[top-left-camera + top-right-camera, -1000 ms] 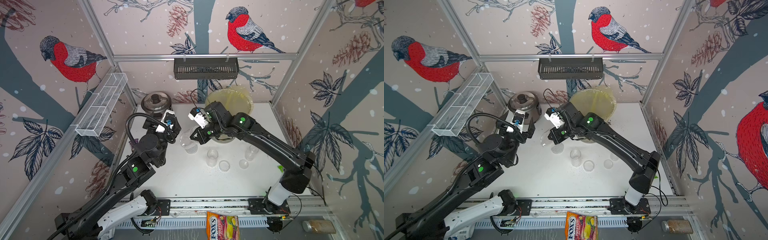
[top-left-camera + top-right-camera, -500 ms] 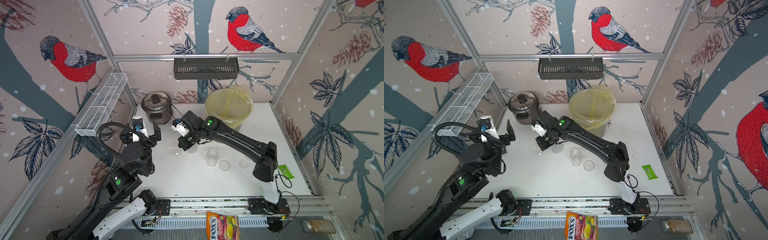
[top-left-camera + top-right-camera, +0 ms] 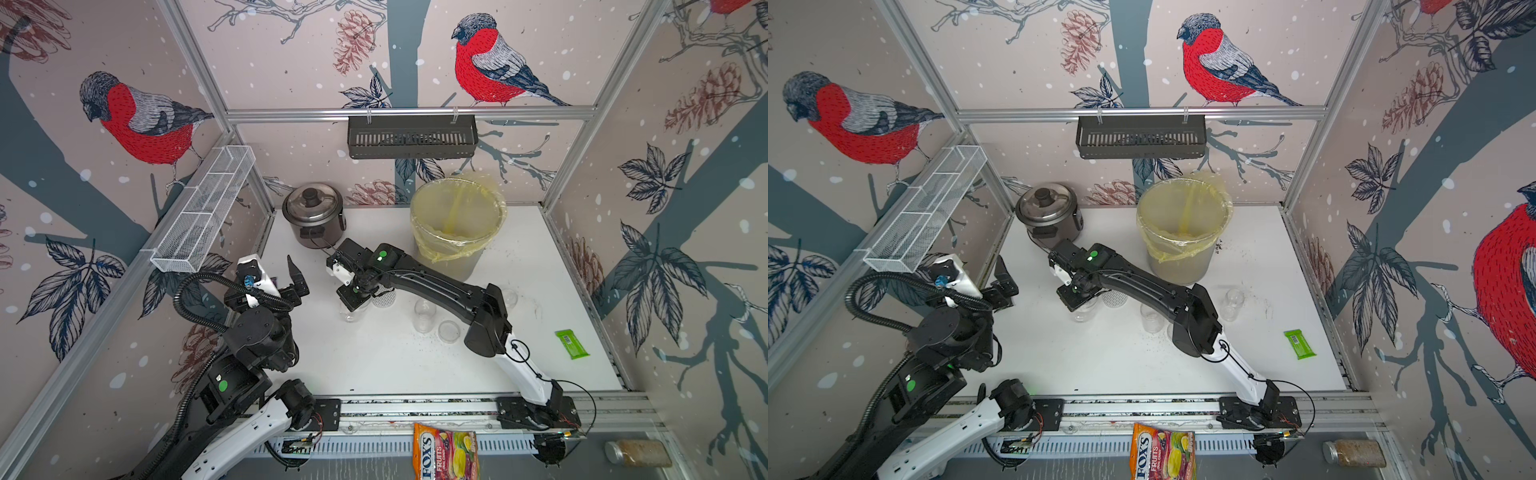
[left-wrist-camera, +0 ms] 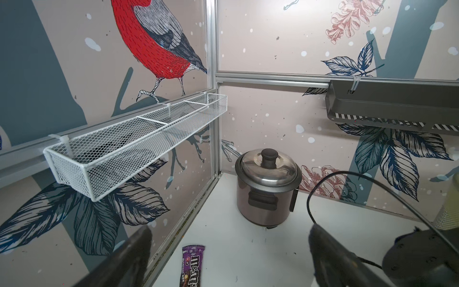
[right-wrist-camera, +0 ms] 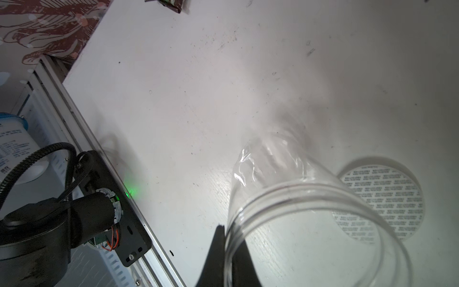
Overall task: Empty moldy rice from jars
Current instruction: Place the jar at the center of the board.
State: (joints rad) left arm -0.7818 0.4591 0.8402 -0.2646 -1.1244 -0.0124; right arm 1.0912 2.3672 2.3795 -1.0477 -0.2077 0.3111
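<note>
Your right tool (image 5: 227, 253) is pinched tight on the rim of the wide jar (image 5: 298, 198), with one finger outside the clear wall and one inside the mouth. Its wrist view looks in through the open mouth, and the jar reads clear right down to its base. The base is blurred, so you cannot tell whether it touches the desk (image 5: 198, 87). The silver dotted lid (image 5: 380, 198) lies flat on the desk just beside the jar. In both top views the held jar sits under the tool, toward the left arm's side of the desk. A narrow jar (image 3: 424, 316) stands upright near it, with a clear lid (image 3: 449, 331) flat on the desk just beside. The other narrow jar (image 3: 509, 297) stands upright past the right arm's elbow, near the bin (image 3: 451, 259) lined with a yellow bag. A pale layer (image 3: 1177, 239) lies in the bottom of that bin, and you cannot tell from here whether it is the rice. Your left tool (image 4: 229, 236) stands wide open with only air between its fingers. It is raised by the desk's left edge and faces the rice cooker (image 4: 267, 188) in the rear corner. An m&m's packet (image 4: 192, 266) lies on the desk beneath it.
</note>
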